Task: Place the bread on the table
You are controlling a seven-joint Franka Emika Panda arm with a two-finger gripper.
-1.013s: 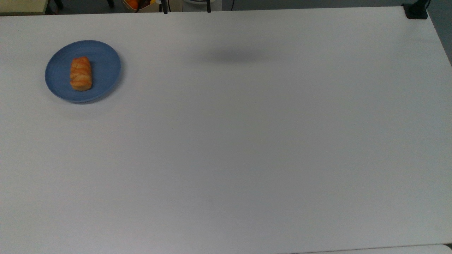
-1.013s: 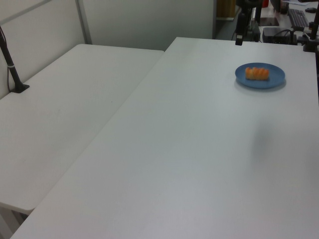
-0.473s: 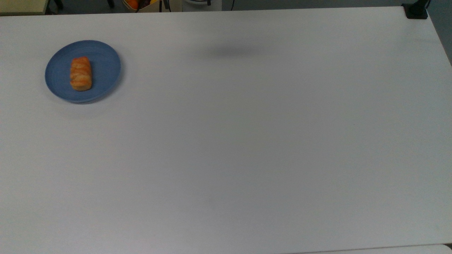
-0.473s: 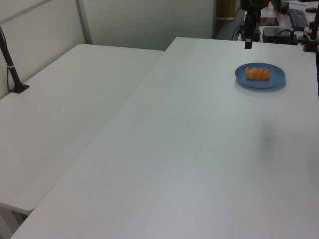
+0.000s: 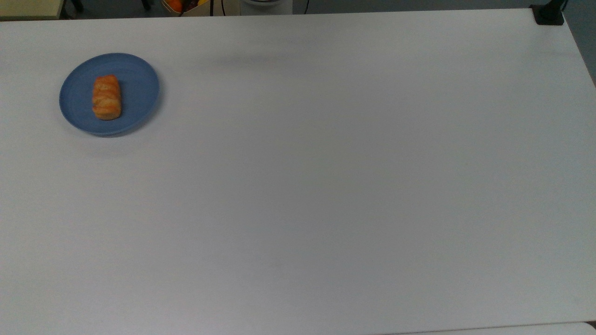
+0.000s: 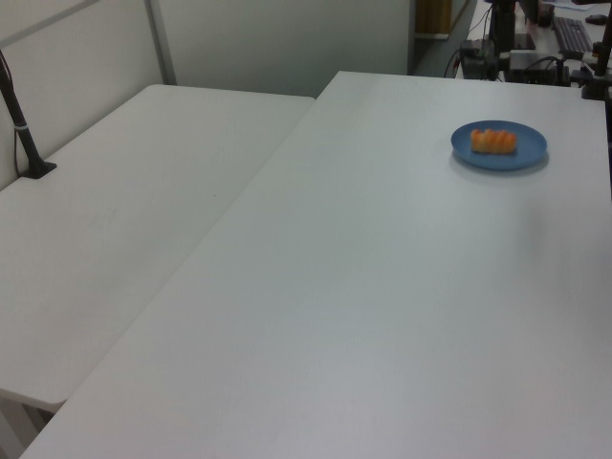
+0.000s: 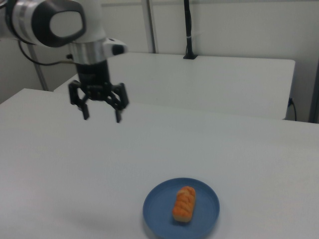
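The bread [image 5: 106, 97], a small golden-orange roll, lies on a round blue plate [image 5: 135, 83] at the top view's upper left, on the white table [image 5: 326, 186]. Bread [image 6: 493, 141] and plate [image 6: 526, 145] sit at the far right of the table [image 6: 382, 287] in the left view. In the right view my gripper [image 7: 102, 118] hangs open and empty, high over the table [image 7: 50, 164]. It is well to the right view's left of the bread [image 7: 184, 203] and its plate [image 7: 157, 209], and farther back.
A second white table [image 6: 115, 210] adjoins on the left view's left, with a black clamped post [image 6: 24, 134] on it. A black mount [image 5: 548, 14] sits at the top view's upper right corner. Cluttered equipment [image 6: 535, 57] stands beyond the far edge.
The gripper has shifted toward the left view's right along the far edge. Its shadow in the top view has slid left toward the plate. Bread and plate have not moved.
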